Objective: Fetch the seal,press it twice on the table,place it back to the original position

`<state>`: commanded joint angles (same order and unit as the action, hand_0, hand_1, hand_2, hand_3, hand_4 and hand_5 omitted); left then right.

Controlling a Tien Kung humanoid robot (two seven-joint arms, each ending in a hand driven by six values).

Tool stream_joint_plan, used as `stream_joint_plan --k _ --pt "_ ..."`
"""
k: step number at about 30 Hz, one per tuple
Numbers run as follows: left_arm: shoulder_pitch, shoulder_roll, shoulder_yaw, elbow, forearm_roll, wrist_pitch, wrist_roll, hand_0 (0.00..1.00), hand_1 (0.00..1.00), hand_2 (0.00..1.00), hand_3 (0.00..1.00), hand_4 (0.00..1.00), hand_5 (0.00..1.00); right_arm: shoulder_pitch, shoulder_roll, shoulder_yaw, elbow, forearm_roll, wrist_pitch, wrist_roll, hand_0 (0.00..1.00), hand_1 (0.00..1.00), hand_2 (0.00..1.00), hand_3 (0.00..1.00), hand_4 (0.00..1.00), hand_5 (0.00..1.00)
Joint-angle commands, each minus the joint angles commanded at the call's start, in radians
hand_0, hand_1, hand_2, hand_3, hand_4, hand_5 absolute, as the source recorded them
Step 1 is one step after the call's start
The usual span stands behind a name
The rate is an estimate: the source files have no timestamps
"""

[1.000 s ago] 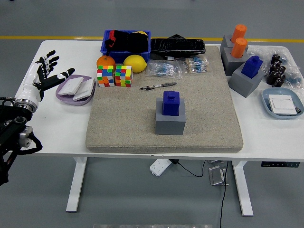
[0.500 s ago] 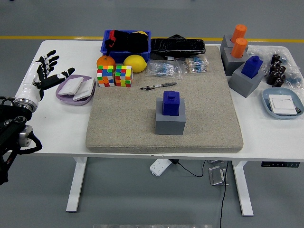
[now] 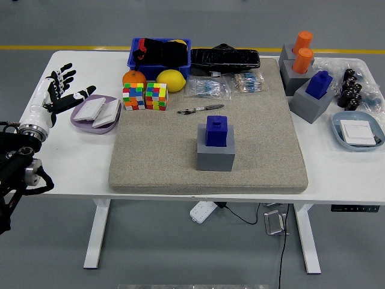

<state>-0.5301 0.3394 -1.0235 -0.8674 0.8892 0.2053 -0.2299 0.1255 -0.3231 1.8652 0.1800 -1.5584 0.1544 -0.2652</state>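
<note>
A blue seal (image 3: 216,130) stands upright in a grey block holder (image 3: 215,154) in the middle of the beige felt mat (image 3: 150,162). My left hand (image 3: 57,90) hovers over the table's left end, fingers spread and empty, far left of the seal. Another blue seal (image 3: 319,84) sits in a grey holder at the right, and two orange seals (image 3: 302,51) stand in a grey holder behind it. My right hand is out of view.
A purple dish (image 3: 81,121) with white pads lies beside my left hand. Two colour cubes (image 3: 145,96), an orange, a lemon (image 3: 171,80), a blue bin (image 3: 160,53), a pen (image 3: 200,109) and bagged parts line the back. A blue dish (image 3: 358,133) sits at right.
</note>
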Motion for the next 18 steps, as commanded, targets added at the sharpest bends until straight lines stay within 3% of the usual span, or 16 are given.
stream_joint_plan --k 18 --pt "0.000 0.004 0.005 -0.001 0.000 0.000 0.001 0.947 0.930 0.895 0.916 0.929 0.193 0.003 -0.007 -0.008 0.000 0.002 0.001 0.000 0.884 0.747 0.729 0.752 0.856 0.545"
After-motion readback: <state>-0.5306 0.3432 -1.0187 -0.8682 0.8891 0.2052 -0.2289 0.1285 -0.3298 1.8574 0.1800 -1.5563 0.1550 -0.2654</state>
